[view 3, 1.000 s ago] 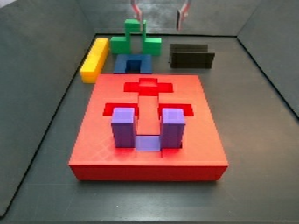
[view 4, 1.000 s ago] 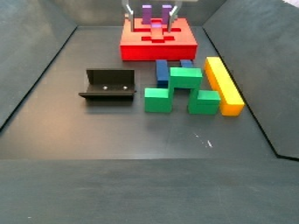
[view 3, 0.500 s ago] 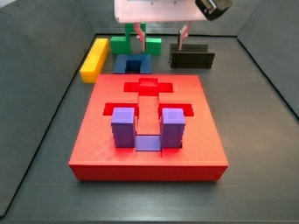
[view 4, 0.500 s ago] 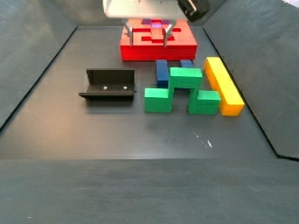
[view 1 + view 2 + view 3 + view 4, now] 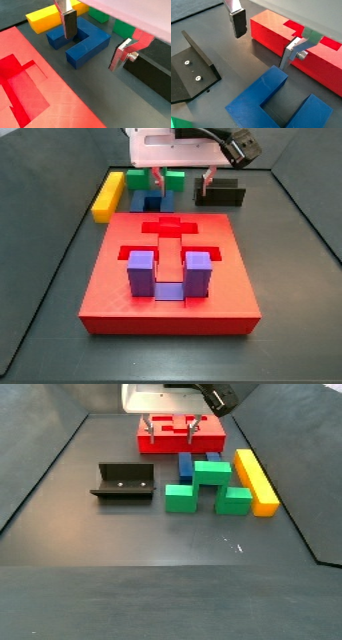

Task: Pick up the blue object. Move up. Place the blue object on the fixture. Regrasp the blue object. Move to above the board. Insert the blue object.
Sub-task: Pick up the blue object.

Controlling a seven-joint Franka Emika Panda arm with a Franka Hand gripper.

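I have the gripper (image 5: pixel 186 182) hanging low at the far end of the table with its fingers (image 5: pixel 69 22) spread wide and nothing between them, between the red board (image 5: pixel 168 278) and the green block (image 5: pixel 147 177). The blue object (image 5: pixel 79 39) lies flat on the floor just under one finger, close to the green block and beside the yellow bar (image 5: pixel 254 480). In both side views, the fixture (image 5: pixel 124 482) stands apart, and the purple piece (image 5: pixel 168 274) sits in the board's near recess.
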